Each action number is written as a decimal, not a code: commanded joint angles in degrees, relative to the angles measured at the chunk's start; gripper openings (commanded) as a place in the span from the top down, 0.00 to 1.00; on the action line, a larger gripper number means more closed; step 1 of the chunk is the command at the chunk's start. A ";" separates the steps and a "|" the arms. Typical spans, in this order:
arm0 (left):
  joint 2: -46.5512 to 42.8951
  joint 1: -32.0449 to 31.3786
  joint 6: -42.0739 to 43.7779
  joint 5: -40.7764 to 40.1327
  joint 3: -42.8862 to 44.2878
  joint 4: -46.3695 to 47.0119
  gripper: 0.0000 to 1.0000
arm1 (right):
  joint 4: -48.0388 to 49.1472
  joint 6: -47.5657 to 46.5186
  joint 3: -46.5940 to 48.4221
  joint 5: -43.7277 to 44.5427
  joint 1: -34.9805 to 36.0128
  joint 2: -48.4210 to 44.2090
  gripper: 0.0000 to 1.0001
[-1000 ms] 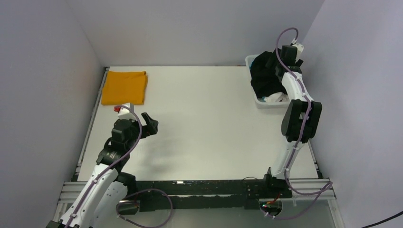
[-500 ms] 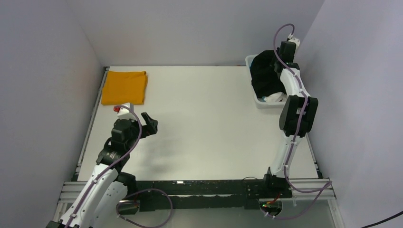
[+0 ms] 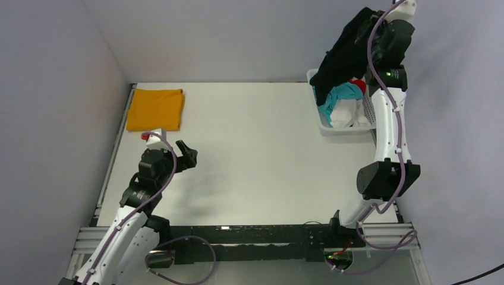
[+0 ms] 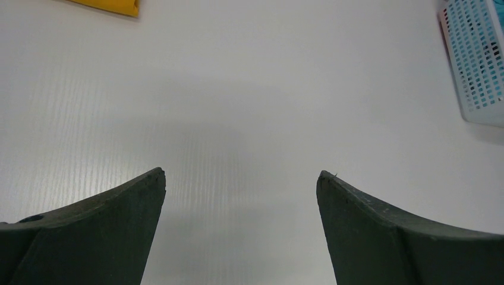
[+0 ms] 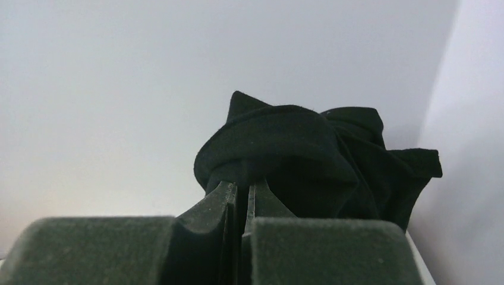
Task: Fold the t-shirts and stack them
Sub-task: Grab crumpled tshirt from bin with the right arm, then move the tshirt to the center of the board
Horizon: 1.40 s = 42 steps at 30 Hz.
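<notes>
Near left: The black two-finger left gripper (image 3: 189, 153) hovers low over the bare white table (image 3: 261, 172), fingers spread wide and holding nothing.
Far left: A folded orange-yellow cloth t-shirt (image 3: 156, 109) lies flat in the table's far left corner, well apart from the right arm.
Far right: A white plastic lattice basket (image 3: 325, 127) holds bunched teal, white and red cloth.
Above the basket: The right gripper (image 5: 242, 190), fingers pressed together, pinches a small fold of a large black cloth t-shirt (image 3: 340, 59), which hangs crumpled, its lower end near the basket's far left rim.
Step in hand: Probably carrying the black shirt out to the open table.
Doing it well: Get the hem clear of the rim and the teal cloth first. Then swing towards the table's middle, set it down low, and let the open gripper take an opposite edge to spread it.
</notes>
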 commanded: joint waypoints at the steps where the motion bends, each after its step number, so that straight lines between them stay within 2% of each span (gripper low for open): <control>1: -1.67 -0.03 -1.01 0.55 -0.56 2.56 0.01 | 5.92 0.82 7.36 -8.21 4.95 -4.15 1.00; 4: -2.50 -0.03 -1.25 0.49 -0.57 2.08 0.01 | 5.57 -1.18 10.52 -9.22 12.17 -4.88 1.00; 7: -3.44 -0.03 -1.48 -0.01 -0.64 1.47 0.01 | 5.35 -0.08 12.03 -14.62 18.08 -5.47 1.00; 9: -4.19 -0.03 -1.92 -0.96 -0.59 0.48 0.01 | 6.19 -0.09 10.83 -17.20 22.52 -6.40 1.00; 13: -5.87 -0.03 -3.25 -3.23 0.13 -2.54 0.01 | 6.71 -0.75 6.25 -17.01 30.30 -8.65 1.00; 16: -7.65 -0.03 -4.66 -5.37 0.72 -5.86 0.01 | 7.33 1.52 1.70 -16.39 32.13 -10.44 1.00; 20: -9.12 -0.03 -6.46 -7.99 0.33 -8.01 0.01 | -0.29 1.91 -4.84 -10.92 32.06 -12.91 1.00; 24: -7.77 -0.03 -9.09 -9.92 -0.72 -9.39 0.01 | 1.99 6.90 -28.55 -6.04 30.75 -19.61 0.81; 26: -6.31 -0.01 -9.93 -9.53 -0.65 -10.54 0.01 | 4.18 9.06 -42.17 -3.03 28.61 -20.71 0.66; 27: -5.47 -0.03 -10.03 -8.82 -0.91 -10.58 0.01 | 4.37 10.01 -46.03 -1.56 27.09 -20.35 0.54; 29: -3.97 -0.02 -9.84 -6.28 -1.58 -9.73 0.01 | 1.48 11.66 -50.17 1.43 23.62 -18.41 0.13; 30: -3.27 -0.03 -9.20 -4.04 -2.07 -8.48 0.01 | -1.54 12.19 -50.48 4.90 22.06 -17.56 0.02; 32: -1.42 -0.03 -7.77 3.10 -3.24 -5.46 0.01 | -6.50 11.75 -49.87 10.28 20.14 -16.98 0.00; 34: 0.39 -0.03 -6.68 11.32 -4.86 -0.92 0.00 | -6.52 9.26 -50.61 13.53 20.08 -19.16 0.00; 38: 4.64 -2.07 -6.26 26.88 -9.05 10.94 0.01 | -1.44 4.42 -54.49 4.47 20.19 -23.56 0.00; 40: 7.21 -5.89 -6.76 29.97 -10.14 16.63 0.01 | -1.90 5.42 -55.53 2.15 20.38 -24.07 0.00; 42: 10.69 -13.02 -6.38 28.23 -8.42 17.23 0.01 | -3.72 7.05 -56.80 2.22 20.60 -24.59 0.00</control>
